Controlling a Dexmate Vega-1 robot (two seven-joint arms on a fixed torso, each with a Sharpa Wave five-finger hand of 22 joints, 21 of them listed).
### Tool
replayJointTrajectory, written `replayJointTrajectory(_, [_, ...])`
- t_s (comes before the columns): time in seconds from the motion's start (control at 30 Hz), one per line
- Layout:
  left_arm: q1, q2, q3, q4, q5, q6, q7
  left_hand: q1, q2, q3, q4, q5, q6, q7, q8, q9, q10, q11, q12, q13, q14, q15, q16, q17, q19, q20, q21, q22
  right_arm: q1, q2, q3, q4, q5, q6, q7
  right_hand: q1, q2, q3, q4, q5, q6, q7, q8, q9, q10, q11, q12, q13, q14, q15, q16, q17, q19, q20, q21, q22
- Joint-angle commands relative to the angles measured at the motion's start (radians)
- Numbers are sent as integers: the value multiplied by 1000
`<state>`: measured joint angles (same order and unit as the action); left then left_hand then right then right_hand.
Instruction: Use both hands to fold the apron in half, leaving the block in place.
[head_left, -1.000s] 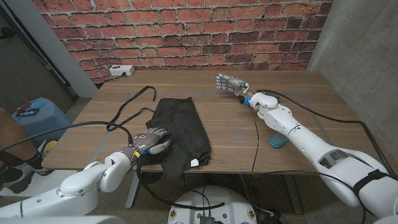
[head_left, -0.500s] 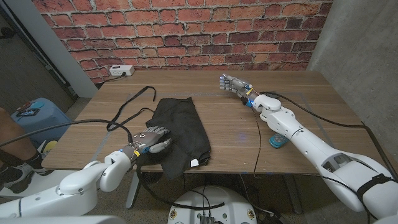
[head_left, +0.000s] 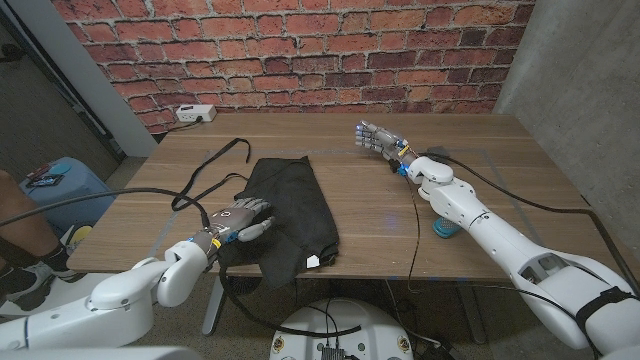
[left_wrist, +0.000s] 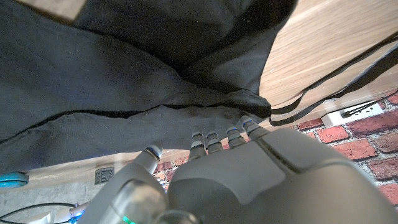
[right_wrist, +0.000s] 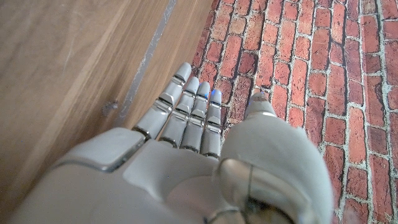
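While the black apron (head_left: 293, 212) looks folded, left hand (head_left: 243, 222) rests fingers on it, right hand (head_left: 375, 136) spread, empty.

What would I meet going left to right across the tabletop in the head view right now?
Apron straps → left hand at the apron's near-left edge → black apron → right hand, fingers apart, holding nothing → teal block, partly hidden by the right arm.
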<state>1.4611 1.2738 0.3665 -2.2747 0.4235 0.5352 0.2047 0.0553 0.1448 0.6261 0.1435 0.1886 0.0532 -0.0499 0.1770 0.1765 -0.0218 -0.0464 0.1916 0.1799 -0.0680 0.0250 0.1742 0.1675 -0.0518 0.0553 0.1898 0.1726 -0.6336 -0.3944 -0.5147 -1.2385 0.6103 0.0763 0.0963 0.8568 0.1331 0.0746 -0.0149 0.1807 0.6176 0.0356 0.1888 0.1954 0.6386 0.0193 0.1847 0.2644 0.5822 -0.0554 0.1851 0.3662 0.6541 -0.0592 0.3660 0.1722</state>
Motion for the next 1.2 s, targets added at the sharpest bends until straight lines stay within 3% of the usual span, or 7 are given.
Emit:
replayJointTrajectory(0.03, [-20,-7,-12,15,-31,-28,34,-1,5,7,0,-3,0,2,5,2,0,-2,4,3,-7,2,4,3,-3,-5,4,1,-21,-5,11,-8,10,23,-3,-12,-7,-2,-4,0,-12,-5,2,0,-13,3,-2,-1,-20,-3,-2,-2,-14,1,-9,3])
replayJointTrajectory(0.57, [-116,-50,17,57,-19,-103,10,-1,4,10,-1,-3,-9,0,3,2,1,-3,5,3,-5,2,4,3,-1,-5,5,1,-50,-36,33,-55,11,25,-36,-21,-4,-1,-4,2,-18,-8,2,-1,-22,5,0,-8,-34,-3,2,-8,-22,1,-19,3])
replayJointTrajectory(0.87, [-135,-67,16,70,-27,-124,2,-1,4,11,-1,-3,-6,1,4,2,1,-3,6,3,-3,3,5,3,0,-5,5,1,-37,-36,33,-42,9,27,-33,-26,-2,0,-4,2,-20,-8,3,-1,-26,5,1,-11,-36,-3,4,-12,-22,0,-22,3])
replayJointTrajectory(1.2, [-219,-114,57,108,-7,-149,-49,-1,3,12,-1,-3,-7,1,4,2,1,-3,6,3,-2,3,5,3,2,-4,5,1,-16,-28,34,1,14,27,-20,-30,0,2,-4,3,-22,-7,3,-2,-27,6,3,-14,-38,-2,6,-15,-22,0,-25,3])
